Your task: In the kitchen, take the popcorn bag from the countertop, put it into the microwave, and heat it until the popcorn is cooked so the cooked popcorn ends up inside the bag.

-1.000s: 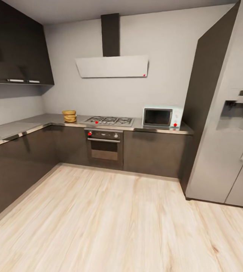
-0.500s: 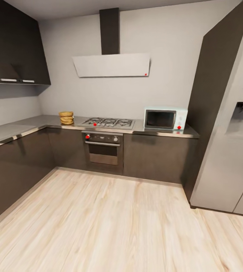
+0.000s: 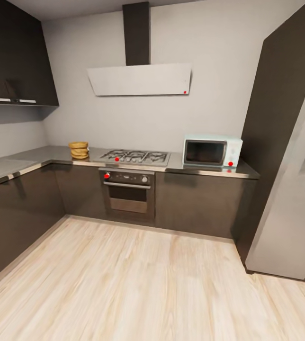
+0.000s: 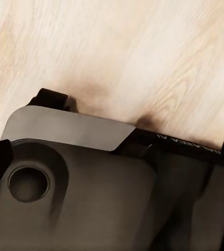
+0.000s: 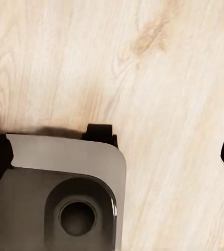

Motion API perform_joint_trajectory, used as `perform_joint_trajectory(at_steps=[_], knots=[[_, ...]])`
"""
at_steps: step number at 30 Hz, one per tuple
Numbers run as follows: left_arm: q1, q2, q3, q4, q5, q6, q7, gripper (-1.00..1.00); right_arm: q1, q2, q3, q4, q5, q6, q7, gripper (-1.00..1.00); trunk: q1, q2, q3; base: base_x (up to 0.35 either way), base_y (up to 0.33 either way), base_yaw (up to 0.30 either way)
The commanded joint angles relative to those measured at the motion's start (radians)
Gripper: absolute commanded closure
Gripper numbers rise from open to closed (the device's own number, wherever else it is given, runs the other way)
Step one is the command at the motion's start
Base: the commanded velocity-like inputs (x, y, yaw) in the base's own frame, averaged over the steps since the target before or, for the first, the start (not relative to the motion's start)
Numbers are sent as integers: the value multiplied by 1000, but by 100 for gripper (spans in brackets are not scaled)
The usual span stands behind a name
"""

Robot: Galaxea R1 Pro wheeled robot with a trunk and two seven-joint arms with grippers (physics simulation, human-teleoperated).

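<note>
While I am still out on the floor, the popcorn bag (image 3: 78, 150) lies ahead and to my left, well apart from both arms.

Head view: the bag sits squat on the grey countertop (image 3: 39, 154), just beside the gas hob (image 3: 134, 156) on its left; the mint microwave (image 3: 212, 151) stands at the right end of the same slab, well apart from the bag, door closed. Built-in oven (image 3: 127, 190) under the hob, white hood (image 3: 139, 79) above, light wood floor (image 3: 138, 279) between me and the cabinets. I judge the left arm the nearer one.
Left wrist view: robot base (image 4: 75, 188) over floor planks; I cannot tell how the pincer stands.
Right wrist view: base corner (image 5: 65, 188), planks; pincer state likewise unreadable.
</note>
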Motion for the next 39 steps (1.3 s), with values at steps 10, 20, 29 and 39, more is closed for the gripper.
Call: perform_joint_trajectory(at_steps=[10,20,29,39], knots=[[-1,0,-8,0,11,-1,-3,-100,-1,-1,-9,3,8,-10,2,-100,1,0,-1,322,0,0],[-1,0,-8,0,11,-1,-3,-100,-1,1,-9,3,8,-13,2,-100,1,0,-1,321,0,-6],[-1,1,-8,0,12,-1,-3,-100,-1,1,-9,3,8,-13,2,-100,1,0,-1,83,0,-217],[-1,2,-7,-1,12,-1,-3,-100,-1,1,-9,3,8,-13,2,-100,1,0,-1,0,0,-242]])
